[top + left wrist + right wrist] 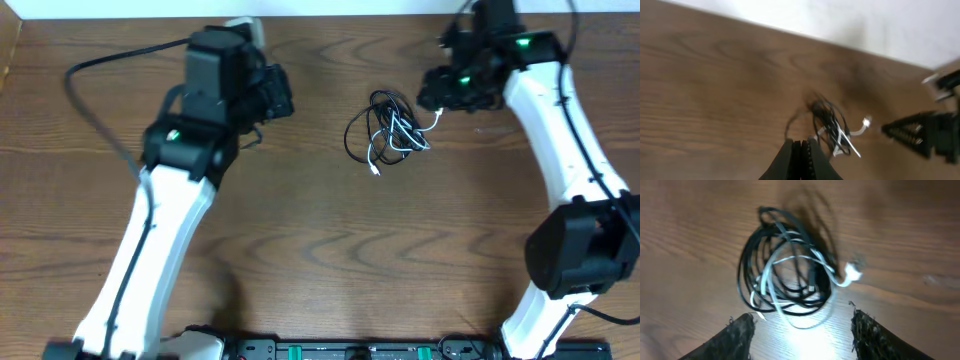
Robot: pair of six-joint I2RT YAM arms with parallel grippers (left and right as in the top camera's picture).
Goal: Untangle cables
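Cables lie tangled beside right end effector, spread open.

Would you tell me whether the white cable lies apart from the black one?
No, the white cable winds through the black cable in one bundle.

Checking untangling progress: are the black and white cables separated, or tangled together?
Tangled. The white cable weaves through the coiled black cable in one heap on the table.

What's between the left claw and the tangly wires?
Nothing but bare brown wooden table, seen in the overhead view, between the black left claw and the tangled bundle of thin black and white cables.
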